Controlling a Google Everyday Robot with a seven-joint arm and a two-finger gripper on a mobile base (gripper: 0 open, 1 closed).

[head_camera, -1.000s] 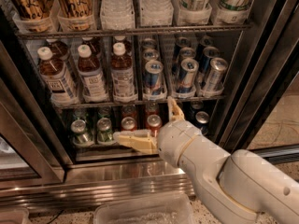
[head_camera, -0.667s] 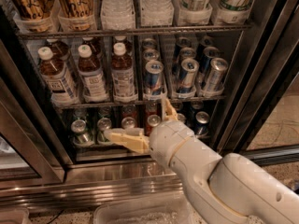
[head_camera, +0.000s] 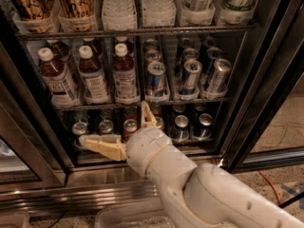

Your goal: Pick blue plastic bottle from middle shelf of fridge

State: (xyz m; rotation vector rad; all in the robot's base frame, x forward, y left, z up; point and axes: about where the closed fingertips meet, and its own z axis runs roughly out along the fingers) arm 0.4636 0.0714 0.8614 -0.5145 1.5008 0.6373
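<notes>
Two fingers (head_camera: 102,146), spread apart: the gripper (head_camera: 114,122) has slid left; the bottle (head_camera: 124,72) stands above them, not yet grasped.

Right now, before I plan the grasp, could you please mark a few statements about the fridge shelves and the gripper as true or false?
1. The gripper is open, its fingers spread wide. True.
2. It grips a blue plastic bottle. False: it holds nothing and sits below the middle shelf, in front of the lower row of cans.
3. Three such bottles, white-capped, stand in front at the left of the middle shelf. True.
4. The blue-and-silver cans stand to the left of those bottles. False: they stand to the right of them on the same shelf.
</notes>
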